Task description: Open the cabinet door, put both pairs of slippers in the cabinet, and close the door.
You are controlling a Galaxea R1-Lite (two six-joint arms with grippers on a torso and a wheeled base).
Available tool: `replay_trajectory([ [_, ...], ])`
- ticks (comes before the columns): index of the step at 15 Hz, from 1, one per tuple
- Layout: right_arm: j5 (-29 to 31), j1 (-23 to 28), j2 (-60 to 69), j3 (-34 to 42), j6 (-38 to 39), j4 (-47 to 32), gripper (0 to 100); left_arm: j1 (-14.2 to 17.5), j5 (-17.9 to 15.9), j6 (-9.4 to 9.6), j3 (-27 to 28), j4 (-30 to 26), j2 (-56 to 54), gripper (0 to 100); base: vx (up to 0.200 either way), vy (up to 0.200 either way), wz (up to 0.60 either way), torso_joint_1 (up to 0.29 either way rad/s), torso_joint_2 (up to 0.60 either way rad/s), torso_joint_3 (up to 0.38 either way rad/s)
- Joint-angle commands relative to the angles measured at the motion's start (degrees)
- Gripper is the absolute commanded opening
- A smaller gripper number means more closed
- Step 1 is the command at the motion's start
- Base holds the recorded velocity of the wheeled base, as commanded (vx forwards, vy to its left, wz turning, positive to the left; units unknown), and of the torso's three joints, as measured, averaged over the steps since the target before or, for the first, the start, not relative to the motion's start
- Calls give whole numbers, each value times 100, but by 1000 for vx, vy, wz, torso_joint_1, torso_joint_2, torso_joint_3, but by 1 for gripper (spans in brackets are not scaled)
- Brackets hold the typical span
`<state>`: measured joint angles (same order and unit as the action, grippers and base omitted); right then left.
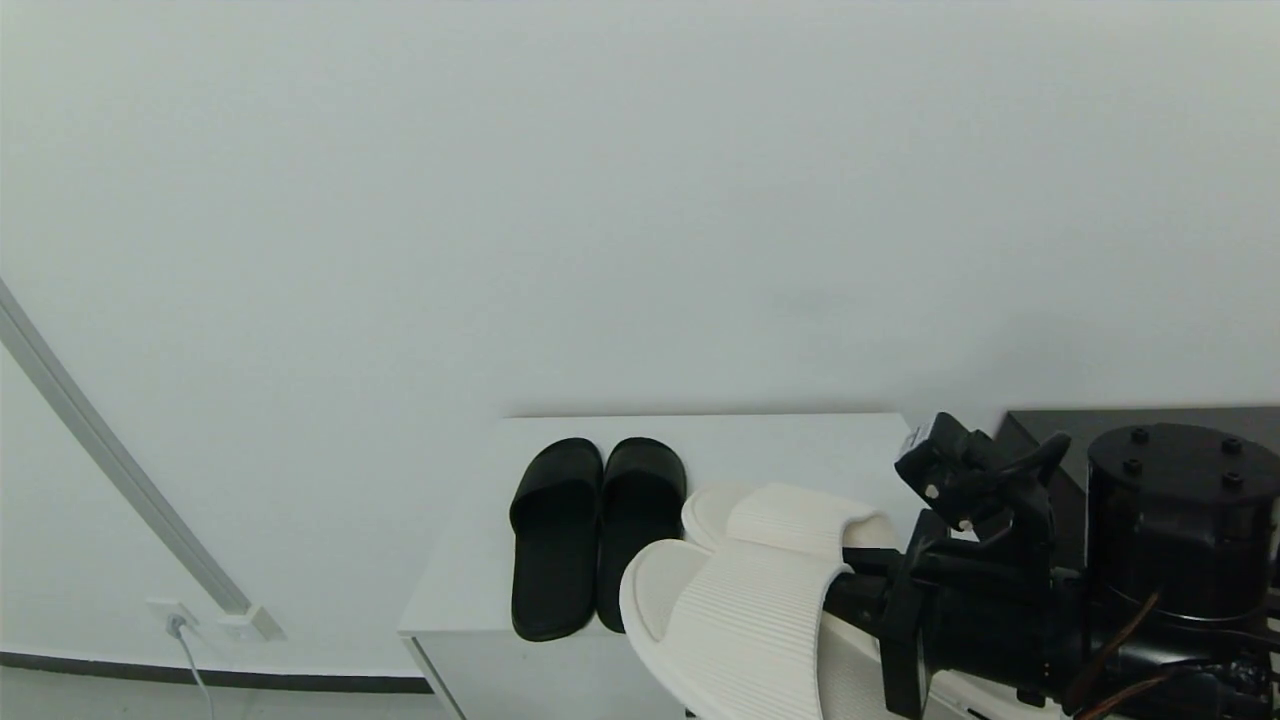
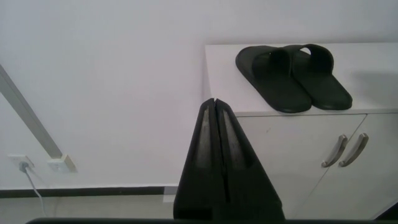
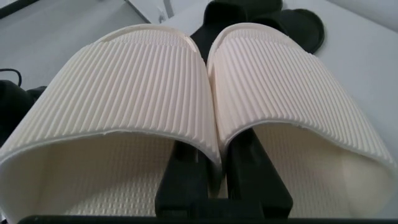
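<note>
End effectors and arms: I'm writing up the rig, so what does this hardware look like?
The left end effector is matte black, with two long flat fingers tapering to a narrow wedge. The right end effector has the same flat black fingers. The right arm is black and blocky, with a round bolted joint cap and thin brown cables.

A low white cabinet (image 1: 790, 440) with a flat smooth top carries a pair of black rubber slide slippers (image 1: 597, 535). They lie side by side, touching each other, on the left part, heels at the front edge.
</note>
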<state>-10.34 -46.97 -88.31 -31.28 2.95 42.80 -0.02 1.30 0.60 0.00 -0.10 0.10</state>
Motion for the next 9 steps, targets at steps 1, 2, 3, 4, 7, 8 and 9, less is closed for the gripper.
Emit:
replay_trajectory([
  [1, -3, -5, 7, 17, -5, 0, 0, -6, 1, 2, 0, 1, -1, 0, -200, 0, 0, 17, 17, -7],
  [2, -3, -5, 7, 17, 4, 0, 0, -6, 1, 2, 0, 1, -1, 0, -200, 0, 0, 2, 7, 7],
  [3, -3, -5, 7, 43, -5, 9, 0, 2, 1, 2, 0, 1, -1, 0, -200, 0, 0, -7, -2, 12],
  [4, -3, -5, 7, 43, 4, 9, 0, 2, 1, 2, 0, 1, -1, 0, -200, 0, 0, -17, -2, 2],
  [7, -47, 12, 7, 140, -75, 18, 0, -6, 1, 2, 0, 1, -1, 0, -200, 0, 0, 2, 1, 2],
  [8, -91, 12, -2, 184, -216, 18, 0, -6, 1, 2, 0, 1, -1, 0, 0, 0, 0, 0, 0, 0],
  [9, -118, 21, -11, 184, -242, 27, 0, -6, 1, 2, 0, 1, -1, 0, 0, 0, 0, 0, 0, 0],
])
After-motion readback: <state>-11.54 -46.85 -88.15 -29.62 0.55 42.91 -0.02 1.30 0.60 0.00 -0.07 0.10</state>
